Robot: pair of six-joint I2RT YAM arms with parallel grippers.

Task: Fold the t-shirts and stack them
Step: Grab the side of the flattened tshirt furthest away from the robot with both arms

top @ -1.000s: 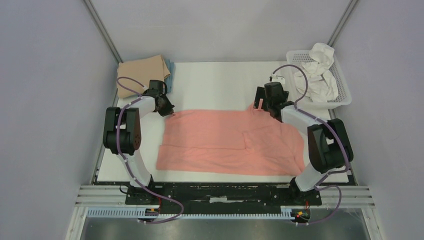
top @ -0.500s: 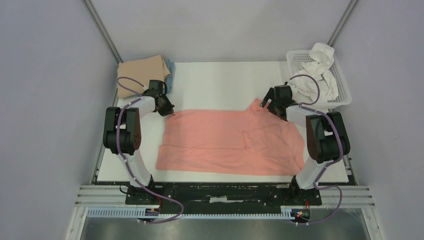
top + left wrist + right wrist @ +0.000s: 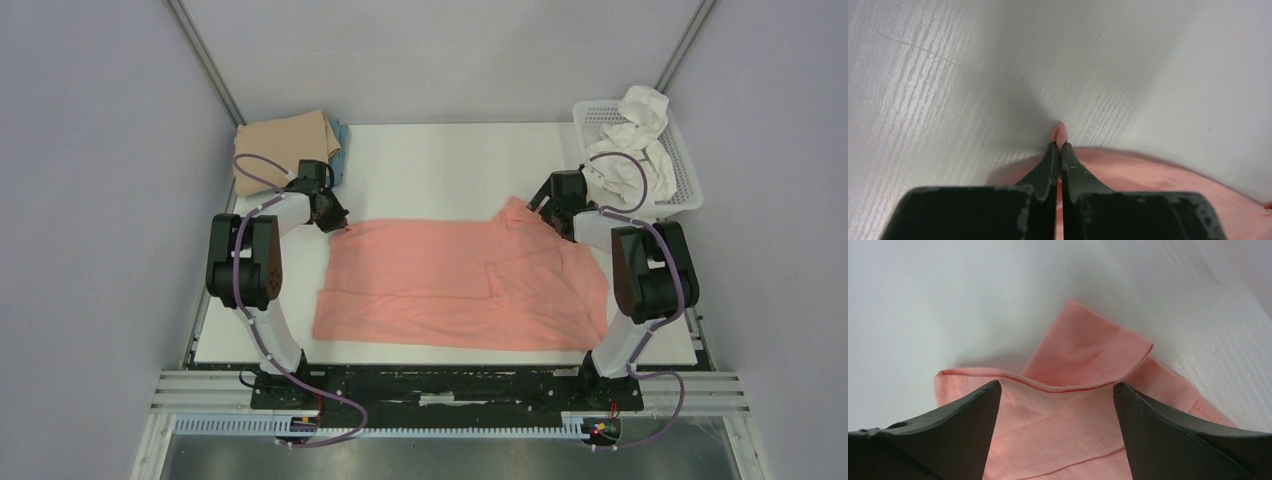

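The salmon-pink t-shirt (image 3: 465, 285) lies spread out flat on the white table (image 3: 430, 165). It is partly folded, with one layer lying over another near its middle.

The left gripper (image 3: 340, 222) is at the shirt's far left corner. Its two black fingers (image 3: 1045, 170) are pressed tight together and pinch a small bit of the pink cloth. A tiny pink tip pokes out just past the fingertips. The rest of that corner lies flat on the table under the gripper.

The right gripper (image 3: 540, 205) is at the shirt's far right corner. Its fingers (image 3: 948, 435) are spread wide apart. In the right wrist view, that corner is folded over and stands up a little in a soft ridge. The ridge runs across the gap between the two fingers. The pictures do not show clearly if the fingers touch the cloth.

Behind the shirt's left corner, well apart from it, a folded tan t-shirt (image 3: 285, 145) lies on a bright blue t-shirt (image 3: 343, 140). Only a thin edge of the blue one shows. Behind the shirt's right corner, near the right gripper, is a white plastic mesh basket (image 3: 690, 190) with crumpled white cloth (image 3: 635, 140) in it.
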